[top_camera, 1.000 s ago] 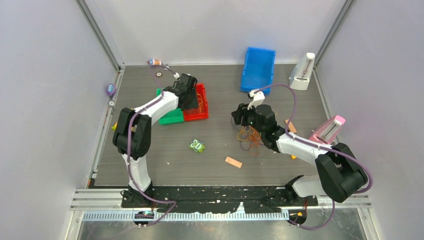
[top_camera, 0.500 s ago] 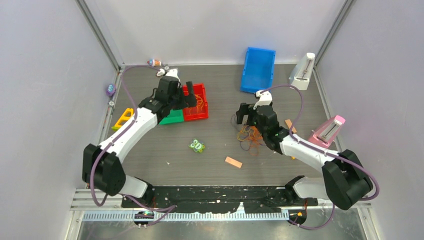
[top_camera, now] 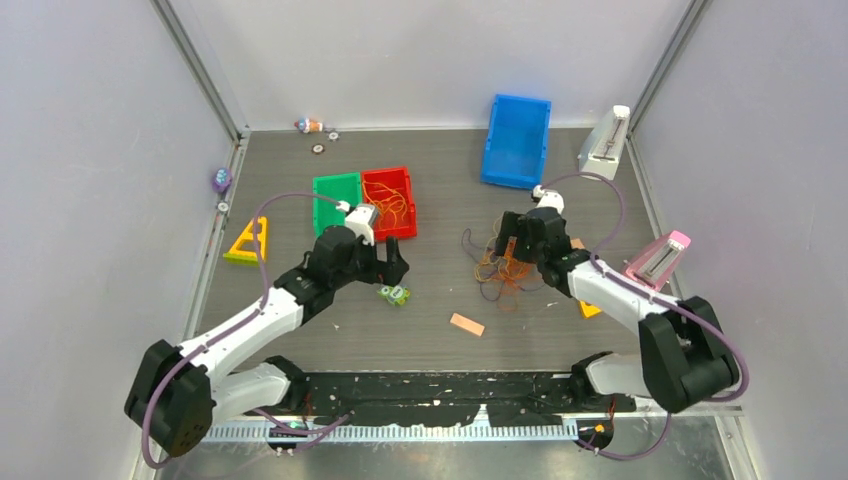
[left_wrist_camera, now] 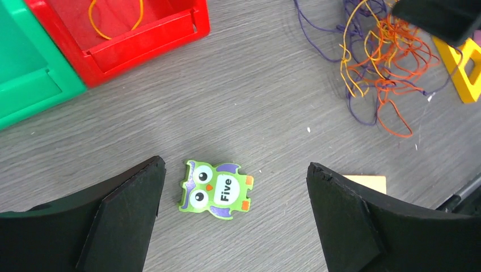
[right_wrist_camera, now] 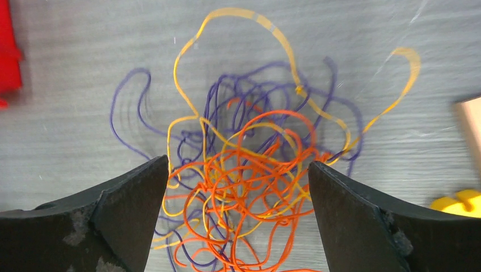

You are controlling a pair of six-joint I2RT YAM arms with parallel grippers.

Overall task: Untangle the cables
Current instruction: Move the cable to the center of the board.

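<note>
Thin orange, yellow and purple cables (right_wrist_camera: 249,187) lie tangled on the grey table (right_wrist_camera: 68,56), directly beneath the right claw (right_wrist_camera: 236,165). Its fingers are spread wide and empty, with bare tabletop all round the heap. The left claw (left_wrist_camera: 235,164), also spread wide and empty, hovers over a green owl card (left_wrist_camera: 216,190).

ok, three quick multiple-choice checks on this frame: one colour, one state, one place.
1. The loose cable strand in the red plastic bin is: A purple; B white; C orange.
2. The left fingers are: A shut on a cable; B open above the green owl card; C shut on the card.
3. The tangled pile of thin orange, yellow and purple cables lies: A on the grey table under the right fingers; B in the red bin; C between the left fingers.
Key: C, an orange loop shows in the bin; B, the fingers stand wide apart, gripping nothing; A, the right wrist view looks down on it.
</note>
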